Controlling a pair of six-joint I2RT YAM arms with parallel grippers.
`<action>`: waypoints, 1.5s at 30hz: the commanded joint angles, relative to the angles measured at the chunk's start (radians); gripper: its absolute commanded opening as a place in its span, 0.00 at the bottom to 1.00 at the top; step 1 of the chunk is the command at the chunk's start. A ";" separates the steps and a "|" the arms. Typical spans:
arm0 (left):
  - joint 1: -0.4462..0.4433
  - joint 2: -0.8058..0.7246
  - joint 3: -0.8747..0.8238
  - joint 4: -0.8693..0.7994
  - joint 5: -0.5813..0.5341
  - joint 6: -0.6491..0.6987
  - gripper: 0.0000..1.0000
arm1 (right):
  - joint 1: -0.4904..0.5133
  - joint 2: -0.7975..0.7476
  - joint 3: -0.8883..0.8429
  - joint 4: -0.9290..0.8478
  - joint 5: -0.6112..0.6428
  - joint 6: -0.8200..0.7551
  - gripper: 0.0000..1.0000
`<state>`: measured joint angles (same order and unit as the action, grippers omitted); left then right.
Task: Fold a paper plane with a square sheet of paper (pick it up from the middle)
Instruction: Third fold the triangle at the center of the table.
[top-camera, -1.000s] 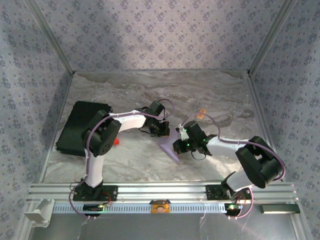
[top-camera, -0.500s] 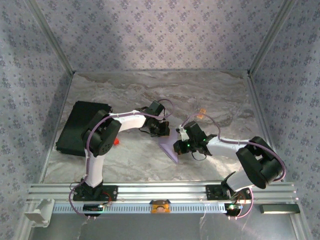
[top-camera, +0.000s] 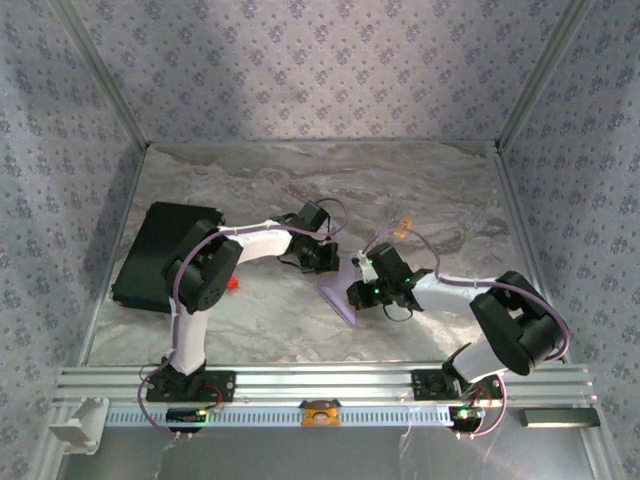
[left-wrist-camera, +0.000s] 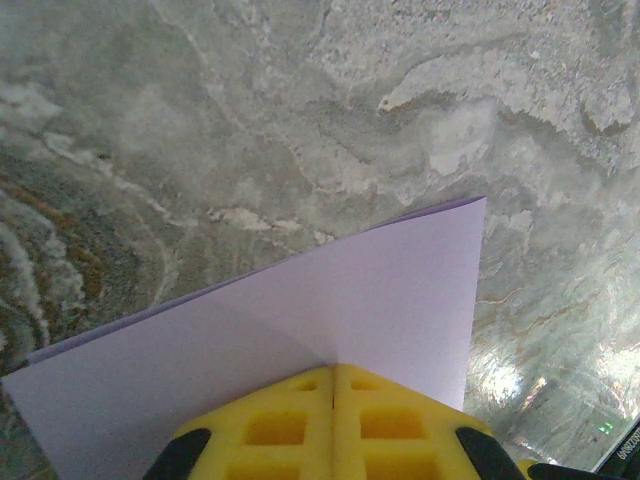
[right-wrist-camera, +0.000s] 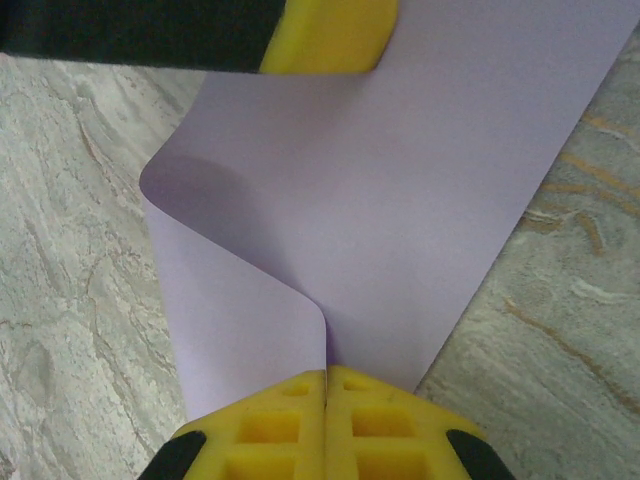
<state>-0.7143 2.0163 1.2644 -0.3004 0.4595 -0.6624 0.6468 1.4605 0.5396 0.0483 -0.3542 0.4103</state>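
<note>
Square sheet of paper (right-wrist-camera: 400, 180) between left pincer (left-wrist-camera: 333, 368) and right pincer (right-wrist-camera: 327, 372), the left shut on its face, the right clamped on its edge.

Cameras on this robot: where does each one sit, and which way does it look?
Top external: high up behind the arms, looking down at the grey marbled table; both arms show, meeting at the thin pale lavender paper sheet.
Left wrist: on the left arm, looking past the left gripper, its yellow fingers shut on the sheet.
Right wrist: on the right arm, looking past the right gripper, also shut on the sheet.
Shared: both wrist views show the same sheet with the table behind it.
</note>
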 joint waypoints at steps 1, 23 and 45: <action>-0.003 0.018 -0.005 -0.061 -0.004 0.010 0.04 | 0.007 0.016 0.007 -0.001 0.014 0.000 0.00; 0.001 -0.085 0.024 -0.051 -0.052 -0.014 0.13 | 0.007 0.039 -0.001 0.010 0.024 0.017 0.00; -0.070 -0.326 -0.415 0.454 0.083 -0.403 0.00 | 0.007 0.030 0.010 -0.009 0.029 0.018 0.00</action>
<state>-0.7753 1.6867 0.8677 0.0380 0.5049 -0.9894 0.6487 1.4830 0.5407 0.0708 -0.3546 0.4149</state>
